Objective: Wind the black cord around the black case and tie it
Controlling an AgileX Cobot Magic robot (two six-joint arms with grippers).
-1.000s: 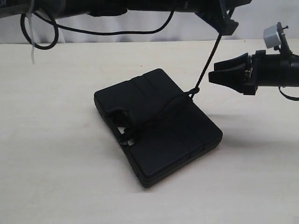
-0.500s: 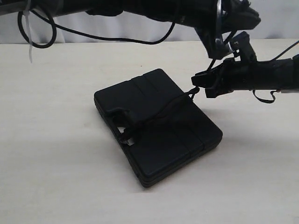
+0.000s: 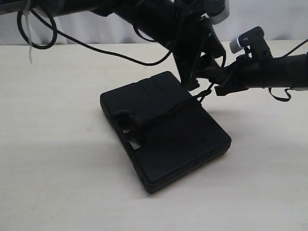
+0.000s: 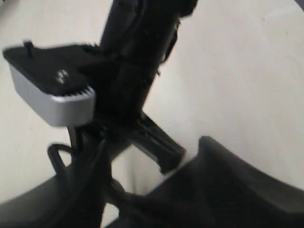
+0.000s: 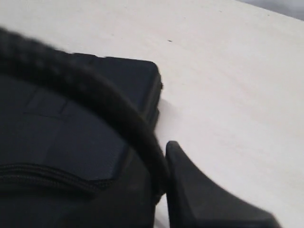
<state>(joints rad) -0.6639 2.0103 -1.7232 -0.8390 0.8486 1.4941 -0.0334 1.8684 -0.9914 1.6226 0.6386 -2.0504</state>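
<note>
The black case (image 3: pixel 173 144) lies flat and shut in the middle of the frame on the pale table (image 3: pixel 57 168); what it holds cannot be seen. The black cord (image 3: pixel 202 95) crosses its lid from the handle cut-out at the left edge to the upper-right edge, then rises off the case toward the two arms.

The left gripper (image 3: pixel 192 79) reaches in from the upper left and hangs well above the case's far corner. The right gripper (image 3: pixel 219 86) comes in from the right, at the cord's raised end. The left one is half open, the right one nearly shut. In the right wrist view the cord lies close against one finger (image 5: pixel 199 194).
</note>
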